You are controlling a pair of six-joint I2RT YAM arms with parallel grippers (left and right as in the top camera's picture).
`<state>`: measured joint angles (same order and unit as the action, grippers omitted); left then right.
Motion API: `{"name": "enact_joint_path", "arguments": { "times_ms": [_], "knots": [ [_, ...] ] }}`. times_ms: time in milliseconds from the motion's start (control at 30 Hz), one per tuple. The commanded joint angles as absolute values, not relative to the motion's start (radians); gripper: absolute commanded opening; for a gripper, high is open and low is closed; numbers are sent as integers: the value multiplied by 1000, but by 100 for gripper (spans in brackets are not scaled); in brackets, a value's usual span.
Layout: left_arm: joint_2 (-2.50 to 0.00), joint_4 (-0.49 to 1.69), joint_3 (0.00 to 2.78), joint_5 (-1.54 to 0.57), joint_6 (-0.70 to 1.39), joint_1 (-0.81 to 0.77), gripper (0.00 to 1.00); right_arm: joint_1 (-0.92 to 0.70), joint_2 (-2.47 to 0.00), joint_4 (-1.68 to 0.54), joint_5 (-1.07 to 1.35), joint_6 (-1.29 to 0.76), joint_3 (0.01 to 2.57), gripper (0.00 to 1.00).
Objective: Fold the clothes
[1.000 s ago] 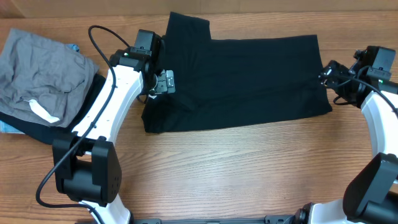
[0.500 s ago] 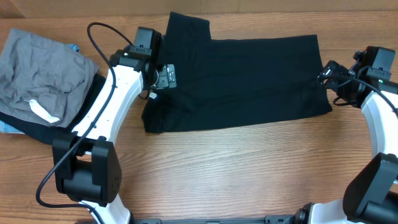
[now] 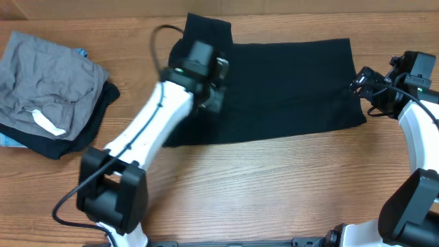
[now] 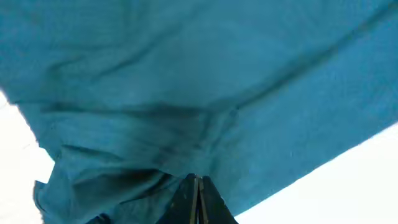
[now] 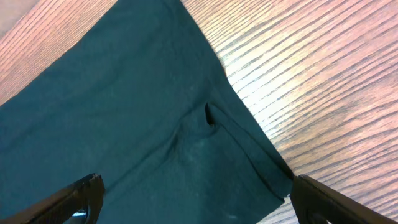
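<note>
Crumpled grey garment (image 3: 48,75), white label (image 3: 46,123) near front edge, lying atop dark garment (image 3: 75,144) at left end of wooden bench (image 3: 274,185). Blue scrap (image 3: 5,141) peeking beneath.

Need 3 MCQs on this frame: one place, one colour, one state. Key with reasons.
1. Where on the table is the grey garment? A) left end B) centre C) right end
2. Its label's colour? A) red B) white C) yellow
3. The right claw by the black T-shirt is: A) shut B) open C) out of view
Key: 1 A, it sits at the overhead view's left edge; 2 B, white strip on grey cloth; 3 B, fingers stand wide apart.
</note>
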<state>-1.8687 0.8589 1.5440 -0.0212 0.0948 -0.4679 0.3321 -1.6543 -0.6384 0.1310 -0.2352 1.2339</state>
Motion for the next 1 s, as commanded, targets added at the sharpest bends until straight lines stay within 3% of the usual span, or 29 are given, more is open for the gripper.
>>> {"name": "enact_joint_path", "arguments": {
  "times_ms": [0, 300, 467, 533, 800, 967],
  "knots": [
    [-1893, 863, 1524, 141, -60, -536, 4, 331, -1631, -634, 132, -237, 1231, 100],
    [-2009, 849, 1508, 139, -259, -544, 6, 331, -1631, -634, 132, -237, 1231, 100],
    [-2070, 860, 1508, 139, -259, -544, 41, 331, -1631, -634, 132, -237, 1231, 100],
    [-2072, 860, 1508, 139, -259, -544, 48, 331, -1631, -634, 132, -237, 1231, 100],
    [-2073, 854, 1508, 141, -258, -545, 50, 331, -1631, -634, 132, -237, 1231, 100],
    [-2073, 852, 1508, 146, -258, -544, 34, 331, -1631, -634, 132, -237, 1231, 100]
  ]
}}
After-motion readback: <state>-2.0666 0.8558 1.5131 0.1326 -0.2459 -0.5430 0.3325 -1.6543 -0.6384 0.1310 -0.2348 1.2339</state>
